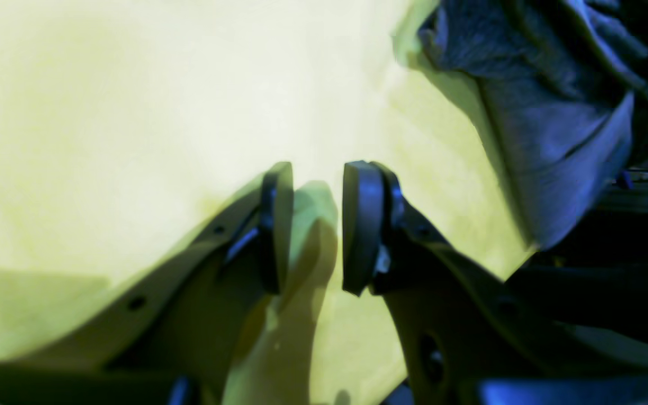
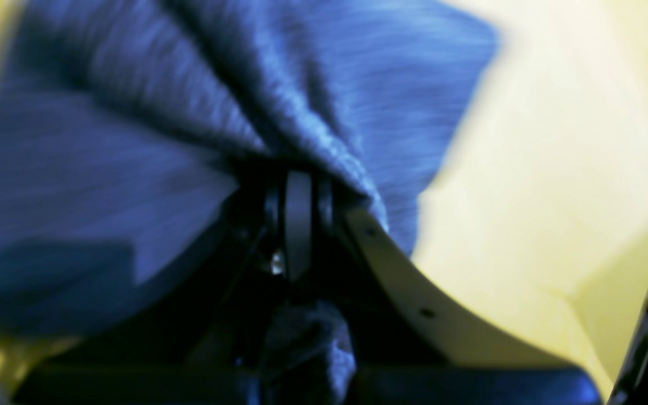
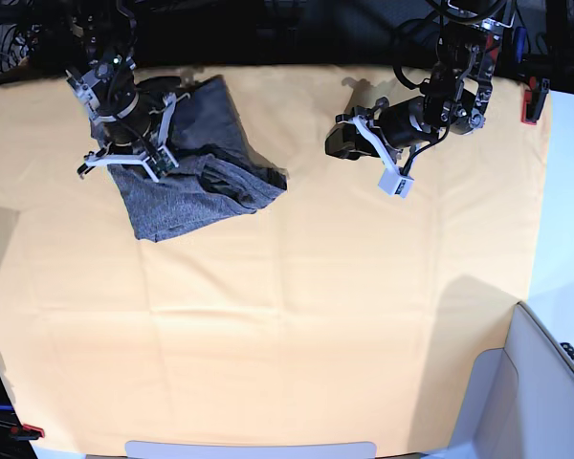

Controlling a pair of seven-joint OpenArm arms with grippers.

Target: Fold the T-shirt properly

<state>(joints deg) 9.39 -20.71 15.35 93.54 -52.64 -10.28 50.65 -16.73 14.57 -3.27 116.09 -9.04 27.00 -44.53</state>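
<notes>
While the yellow cloth (image 3: 297,316) is being spread flat across the whole table, the T-shirt (image 3: 196,186) is being kept bunched and rumpled near its far corner, on the left in the base view. A fold of the dark grey knit is being pinched by the right gripper (image 2: 297,185), whose jaws are being pressed tight together with fabric draped over and around them. Well apart from the shirt, the left gripper (image 1: 317,225) is being held over bare cloth with its jaws parted by a narrow gap, nothing being gripped between its black pads (image 1: 362,225).
</notes>
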